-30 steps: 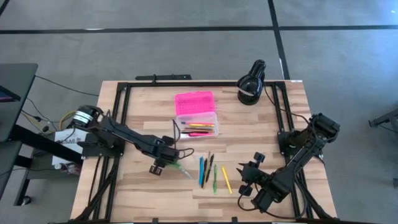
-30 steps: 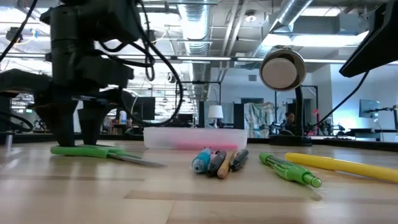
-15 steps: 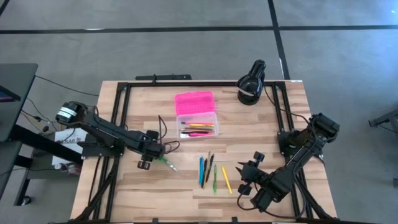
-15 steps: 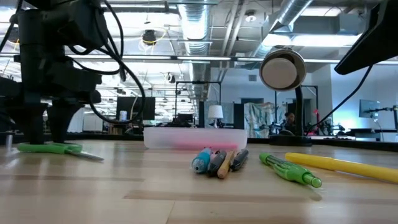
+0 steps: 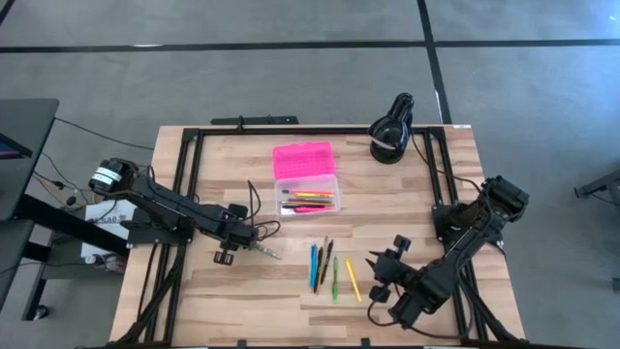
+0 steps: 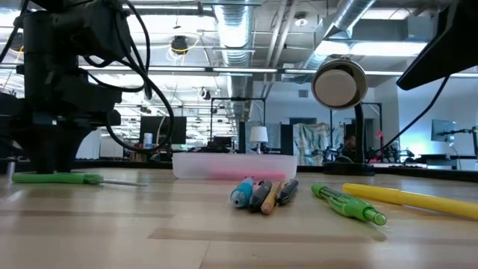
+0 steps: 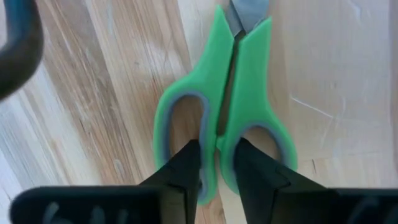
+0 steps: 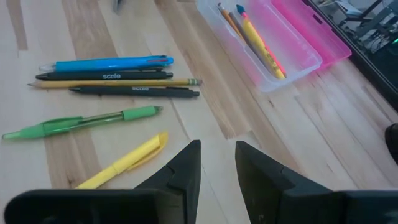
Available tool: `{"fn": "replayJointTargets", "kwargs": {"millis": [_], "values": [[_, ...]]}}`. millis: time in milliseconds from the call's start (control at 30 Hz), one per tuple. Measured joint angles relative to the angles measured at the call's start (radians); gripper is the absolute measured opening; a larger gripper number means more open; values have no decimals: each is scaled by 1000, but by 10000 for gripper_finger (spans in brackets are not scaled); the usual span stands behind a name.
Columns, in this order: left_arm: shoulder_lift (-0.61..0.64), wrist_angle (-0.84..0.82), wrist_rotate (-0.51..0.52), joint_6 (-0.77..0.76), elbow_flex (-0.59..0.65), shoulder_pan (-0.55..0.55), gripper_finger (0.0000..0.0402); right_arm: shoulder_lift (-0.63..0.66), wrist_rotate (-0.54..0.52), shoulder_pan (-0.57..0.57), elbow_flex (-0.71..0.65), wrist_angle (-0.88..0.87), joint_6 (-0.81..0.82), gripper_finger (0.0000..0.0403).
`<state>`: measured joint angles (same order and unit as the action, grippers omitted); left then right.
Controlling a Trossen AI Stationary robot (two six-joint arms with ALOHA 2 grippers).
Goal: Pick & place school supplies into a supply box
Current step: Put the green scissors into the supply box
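Since the earlier frame the left hand (image 5: 225,254) has drawn back toward the left of the worktop (image 5: 242,301), dragging the green scissors (image 5: 254,250) along; they sat nearer the loose pens a second ago. Now the hand's two dark fingers (image 7: 186,168) pinch close together on the inner edges of the handle loops, one finger in each loop. The scissors lie flat in the left-centre of the overhead frame, long axis roughly left-to-right, metal blades pointing right toward the pens, smooth plastic handles with grey-lined loops toward the arm.

The supply box (image 5: 306,194) stands in the upper middle, its clear tray holding a few pens, its bumpy pink lid (image 5: 302,158) open behind it. A row of thin pens (image 5: 325,264), blue, black, green and yellow, lies lower centre, running top-to-bottom. The right hand (image 5: 381,281) hovers at the lower right, fingers parted with nothing between them, unchanged. A black round lamp (image 5: 391,129) sits upper right.
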<state>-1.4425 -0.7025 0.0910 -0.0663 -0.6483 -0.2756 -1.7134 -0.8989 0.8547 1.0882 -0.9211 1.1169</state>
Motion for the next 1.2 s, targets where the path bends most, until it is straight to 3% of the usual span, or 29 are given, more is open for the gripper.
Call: {"fn": "replayJointTargets", "kwargs": {"millis": [133,367,1200], "values": [[0,-2,1,0,0,0,65,0,0,-8,0,-1,-2,95],[0,-9,16,-15,0,0,100,0,0,-13,0,2,-16,95],[4,-6,23,-31,1,0,84,0,0,-13,0,2,-21,95]]}}
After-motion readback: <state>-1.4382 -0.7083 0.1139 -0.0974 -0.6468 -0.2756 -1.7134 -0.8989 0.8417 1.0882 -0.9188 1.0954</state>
